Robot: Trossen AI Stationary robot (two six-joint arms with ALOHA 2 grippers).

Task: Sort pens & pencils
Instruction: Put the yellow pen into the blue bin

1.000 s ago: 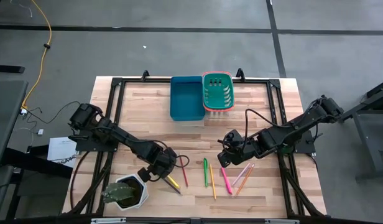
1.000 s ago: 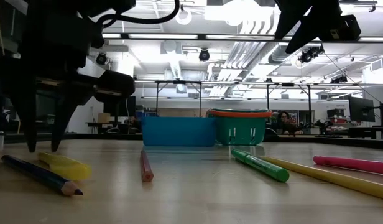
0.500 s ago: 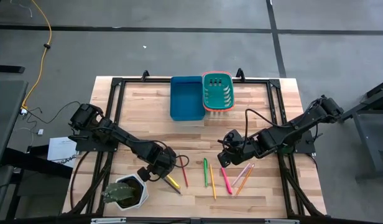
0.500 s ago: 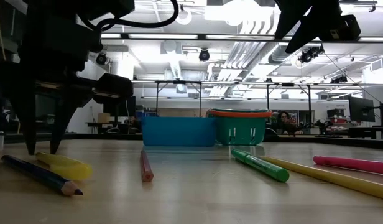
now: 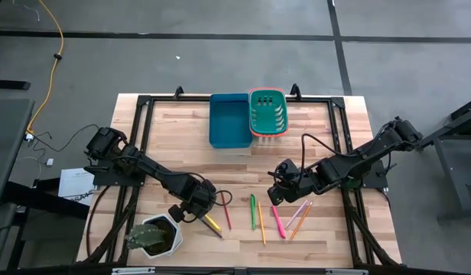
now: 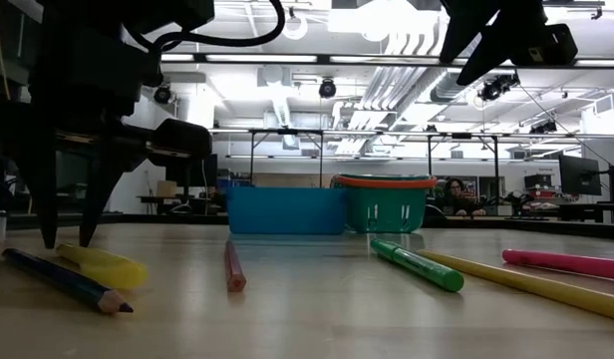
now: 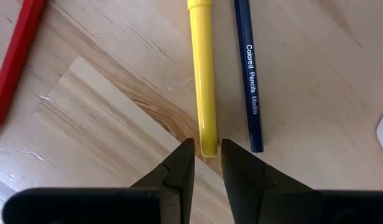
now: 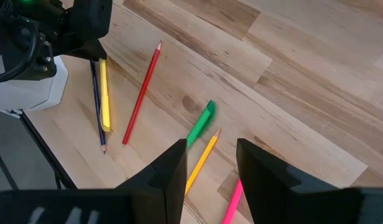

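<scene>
Pens and pencils lie flat on the wooden table's near half. A yellow marker (image 7: 203, 74) lies beside a dark blue coloured pencil (image 7: 250, 93), with a red pencil (image 7: 14, 62) farther off. A green marker (image 8: 201, 123), an orange pencil (image 8: 203, 158) and a pink pen (image 5: 278, 221) lie toward the right. My left gripper (image 7: 207, 152) is low over the table and open; its fingers stand on either side of the yellow marker's end (image 7: 207, 144), and I cannot tell whether they touch it. My right gripper (image 8: 210, 155) is open, raised above the green marker and orange pencil.
A blue bin (image 5: 229, 120) and a green basket with an orange rim (image 5: 267, 112) stand side by side at the table's far edge. A white pot with a plant (image 5: 154, 237) sits at the near edge, close to my left gripper. A person (image 6: 455, 194) shows in the room beyond the table.
My left gripper's fingers have not drawn closer together around the yellow marker's end, staying low over the table. The pens and pencils have not moved.
</scene>
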